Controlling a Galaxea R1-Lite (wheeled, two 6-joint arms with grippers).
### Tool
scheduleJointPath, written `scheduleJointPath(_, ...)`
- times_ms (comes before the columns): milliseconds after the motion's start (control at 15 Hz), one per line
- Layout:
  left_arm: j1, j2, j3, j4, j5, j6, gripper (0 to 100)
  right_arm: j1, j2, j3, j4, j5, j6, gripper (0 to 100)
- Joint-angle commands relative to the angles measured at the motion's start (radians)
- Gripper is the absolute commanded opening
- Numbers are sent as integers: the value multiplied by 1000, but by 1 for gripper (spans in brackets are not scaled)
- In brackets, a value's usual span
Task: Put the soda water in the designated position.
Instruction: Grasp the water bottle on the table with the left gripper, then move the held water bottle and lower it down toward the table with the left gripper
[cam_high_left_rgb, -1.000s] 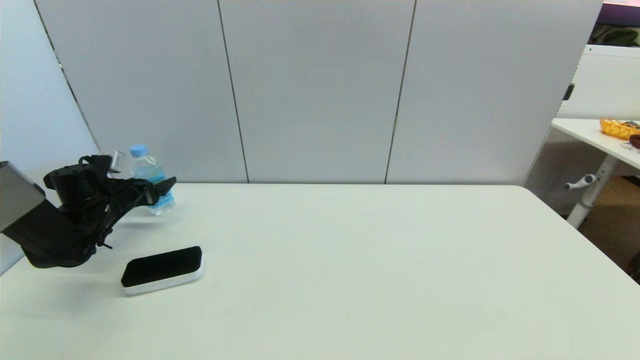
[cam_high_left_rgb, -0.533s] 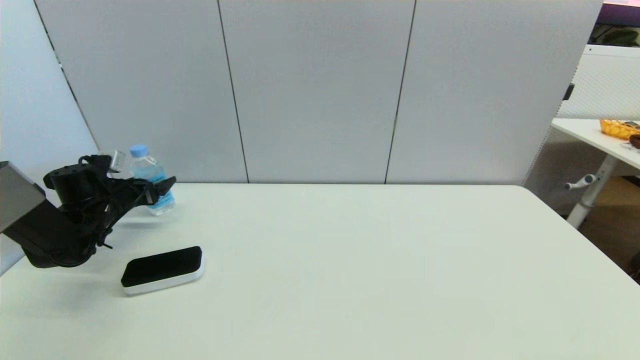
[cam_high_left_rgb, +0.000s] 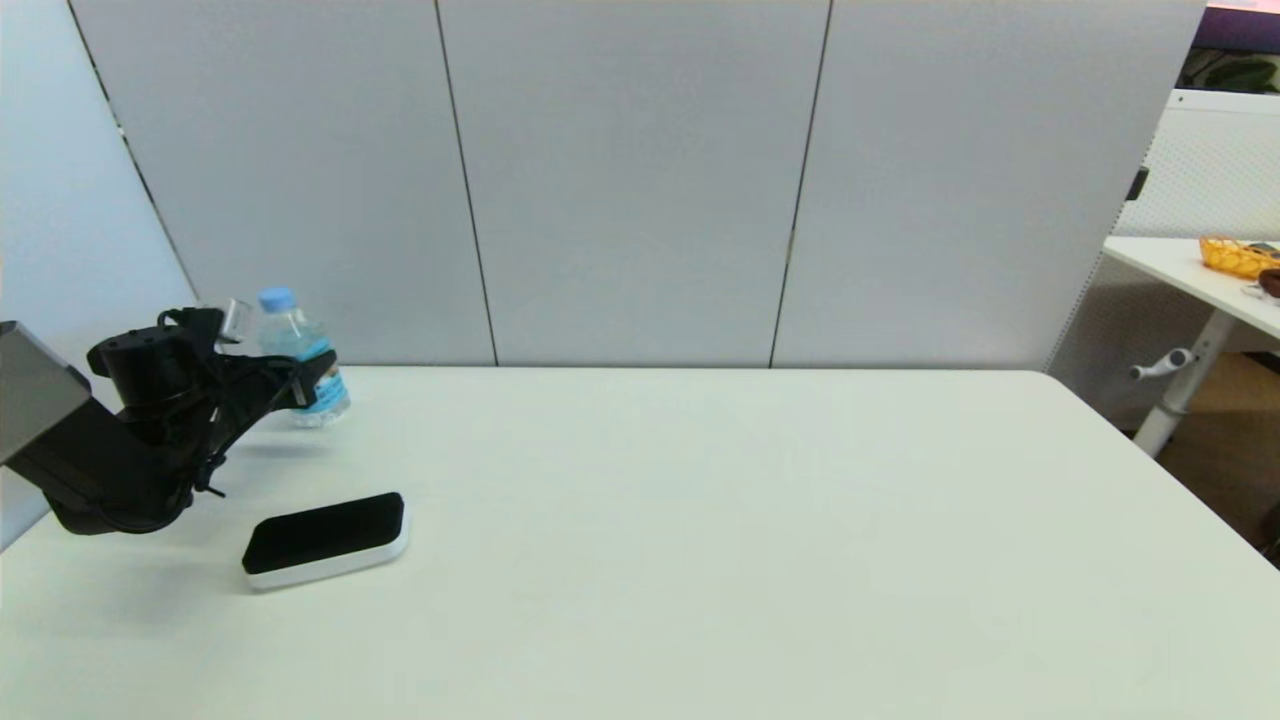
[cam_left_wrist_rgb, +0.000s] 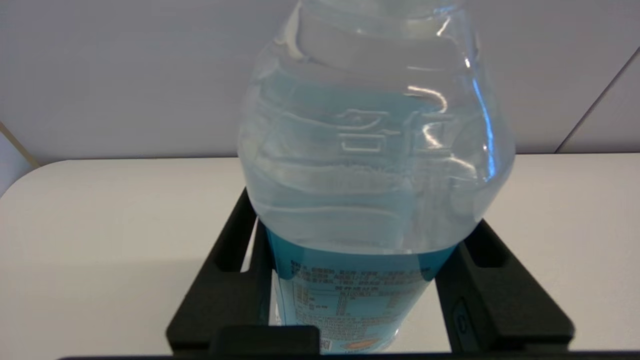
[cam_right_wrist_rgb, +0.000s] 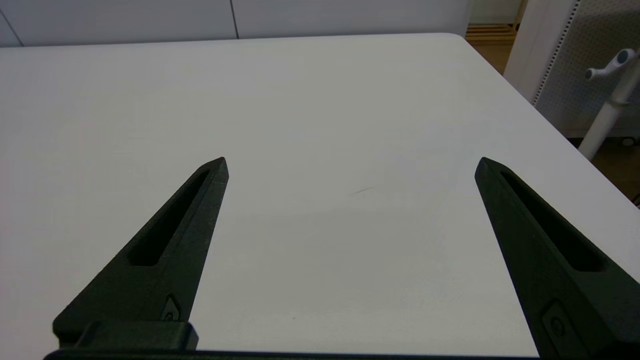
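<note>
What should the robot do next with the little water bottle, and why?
Probably lift it a little. The left claw looks shut on the soda water, one finger on each side of its blue label, and the bottle stands at the far left of the table. The black pad nearby may be where it goes. The right claw is open, away from the bottle.

Bright, even overhead light; soft shadows on the white table (cam_high_left_rgb: 700, 520); glare streaks on the bottle (cam_left_wrist_rgb: 375, 150).
</note>
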Motion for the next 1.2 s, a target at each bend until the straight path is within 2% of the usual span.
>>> scheduleJointPath(67,2,-5,-1,-6,-2,1,0,0,0,0,0,0,1,100)
scheduleJointPath(400,3,-166,3,16,-2,10,0,0,0,0,0,0,1,100)
scheduleJointPath(600,-15,-396,9,206,-5,13,0,0,0,0,0,0,1,100)
scheduleJointPath(733,-24,-508,55,272,-3,10,0,0,0,0,0,0,1,100)
scheduleJointPath(1000,-99,-665,180,330,0,-12,0,0,0,0,0,0,1,100)
scheduleJointPath(1200,-159,-698,299,318,6,-10,0,0,0,0,0,0,1,100)
